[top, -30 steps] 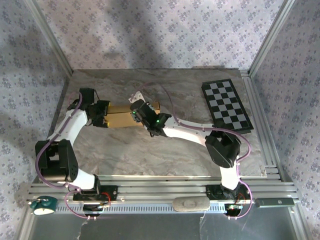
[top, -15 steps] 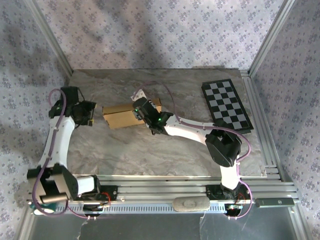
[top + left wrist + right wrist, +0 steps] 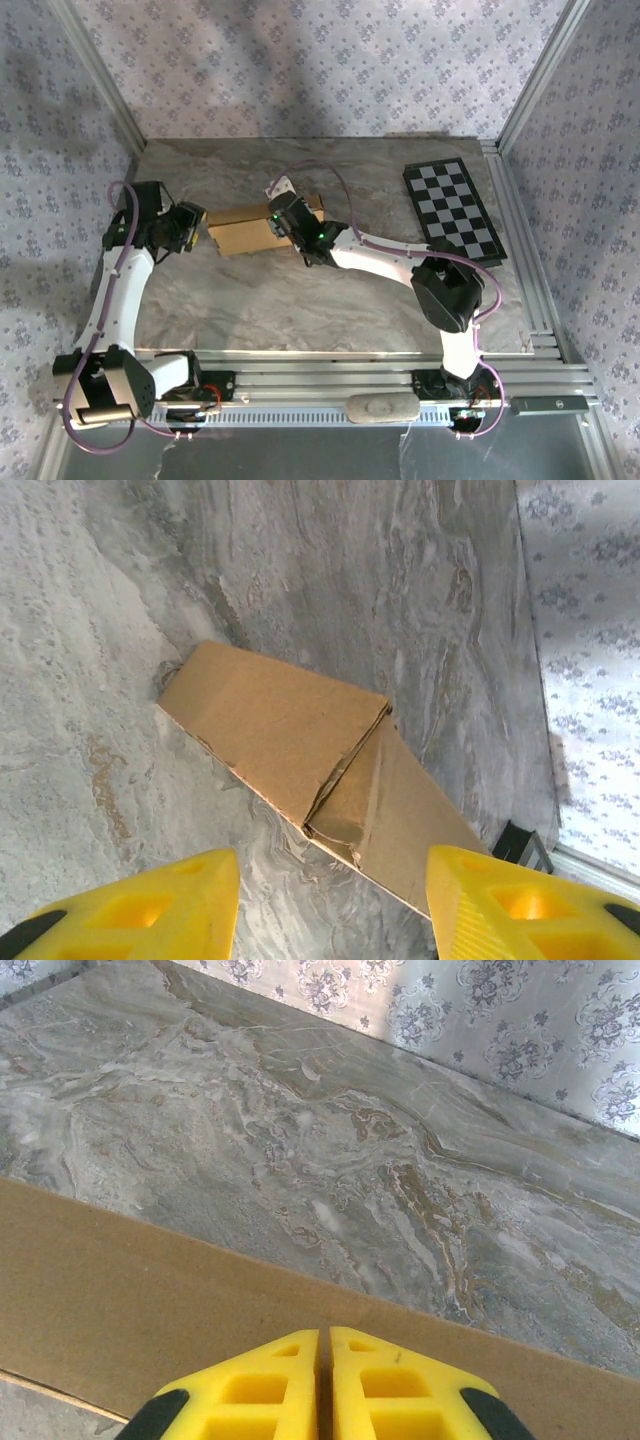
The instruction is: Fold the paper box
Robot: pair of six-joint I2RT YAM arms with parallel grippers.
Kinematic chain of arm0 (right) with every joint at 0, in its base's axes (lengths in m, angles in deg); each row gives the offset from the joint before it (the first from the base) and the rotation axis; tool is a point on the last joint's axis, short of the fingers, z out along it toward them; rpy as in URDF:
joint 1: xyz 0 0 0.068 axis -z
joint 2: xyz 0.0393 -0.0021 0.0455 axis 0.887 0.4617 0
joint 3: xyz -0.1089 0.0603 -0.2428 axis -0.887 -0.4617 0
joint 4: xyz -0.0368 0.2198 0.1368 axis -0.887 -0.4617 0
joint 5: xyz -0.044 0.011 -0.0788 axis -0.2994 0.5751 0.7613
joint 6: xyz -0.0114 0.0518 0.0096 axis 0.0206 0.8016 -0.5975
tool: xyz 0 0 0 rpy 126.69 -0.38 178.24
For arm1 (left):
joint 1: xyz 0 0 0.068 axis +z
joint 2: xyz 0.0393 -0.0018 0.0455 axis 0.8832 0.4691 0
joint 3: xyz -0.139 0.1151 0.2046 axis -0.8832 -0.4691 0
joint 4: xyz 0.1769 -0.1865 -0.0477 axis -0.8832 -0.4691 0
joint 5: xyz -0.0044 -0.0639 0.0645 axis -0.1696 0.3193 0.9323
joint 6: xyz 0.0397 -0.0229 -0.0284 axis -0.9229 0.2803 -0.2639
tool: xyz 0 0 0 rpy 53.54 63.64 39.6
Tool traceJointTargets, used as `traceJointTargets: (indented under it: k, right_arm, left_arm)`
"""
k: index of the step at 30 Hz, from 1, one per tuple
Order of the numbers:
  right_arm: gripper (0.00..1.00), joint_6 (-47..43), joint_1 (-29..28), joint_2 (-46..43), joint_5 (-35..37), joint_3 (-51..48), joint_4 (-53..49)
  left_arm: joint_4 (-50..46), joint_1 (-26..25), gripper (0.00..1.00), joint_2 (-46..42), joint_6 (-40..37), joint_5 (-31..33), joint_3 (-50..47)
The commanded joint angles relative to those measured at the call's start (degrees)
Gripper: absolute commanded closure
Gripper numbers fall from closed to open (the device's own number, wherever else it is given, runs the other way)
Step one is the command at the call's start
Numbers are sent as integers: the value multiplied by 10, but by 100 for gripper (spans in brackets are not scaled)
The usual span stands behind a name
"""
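The paper box (image 3: pixel 238 230) is a flat tan-brown cardboard mailer lying on the marble table, left of centre. In the left wrist view the paper box (image 3: pixel 280 730) shows a folded end flap with a creased corner. My left gripper (image 3: pixel 193 228) hovers just off the box's left end; its yellow fingers (image 3: pixel 160 905) stand apart with nothing between them around the left gripper (image 3: pixel 333 910). My right gripper (image 3: pixel 278 222) sits over the box's right part. In the right wrist view the right gripper (image 3: pixel 325 1345) is shut, tips pinching the cardboard of the paper box (image 3: pixel 150 1300).
A black-and-white checkerboard (image 3: pixel 455 210) lies at the back right of the table. Patterned walls and metal frame rails (image 3: pixel 520 250) enclose the table. Bare marble (image 3: pixel 300 300) stretches in front of the box.
My left gripper let go of the box's left end, swung out to the left, then came back a little toward it with its jaws narrower. The right gripper stayed over the box.
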Motion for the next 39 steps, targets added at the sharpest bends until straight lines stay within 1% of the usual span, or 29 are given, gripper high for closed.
traceJointTargets:
  k: [1,4,9,13,15,19,20,22,25,30,34,39]
  right_arm:
    - [89,4,10,31,-5,-7,-78]
    - [89,6,13,30,-8,-7,-79]
    - [89,7,13,29,-11,-6,-81]
    - [90,7,14,29,-11,-5,-83]
    - [90,7,14,29,-11,-6,-83]
    - [90,7,16,28,-12,-5,-84]
    - [90,7,16,29,-13,-4,-84]
    - [90,6,16,29,-13,-3,-85]
    - [90,8,18,29,-15,-1,-87]
    - [90,9,18,30,-16,0,-89]
    - [90,9,19,31,-16,2,-90]
    - [90,10,20,33,-18,5,-92]
  left_arm:
    - [22,-3,50,-7,-25,-22,-11]
    - [14,-2,57,-5,-38,-12,-18]
    - [32,-2,59,3,-43,-16,-34]
    - [29,-3,58,6,-51,-14,-34]
    - [19,-1,57,-3,-52,-2,-27]
    - [24,-2,52,-39,-47,22,-12]
    - [28,-1,48,-43,-47,22,-8]
    - [29,-1,45,-37,-47,9,2]
    - [25,-1,45,-9,-44,-16,7]
    - [58,-1,45,19,-32,-38,-12]
    - [55,-1,45,37,-38,-34,-19]
    - [68,2,49,29,-34,-23,-56]
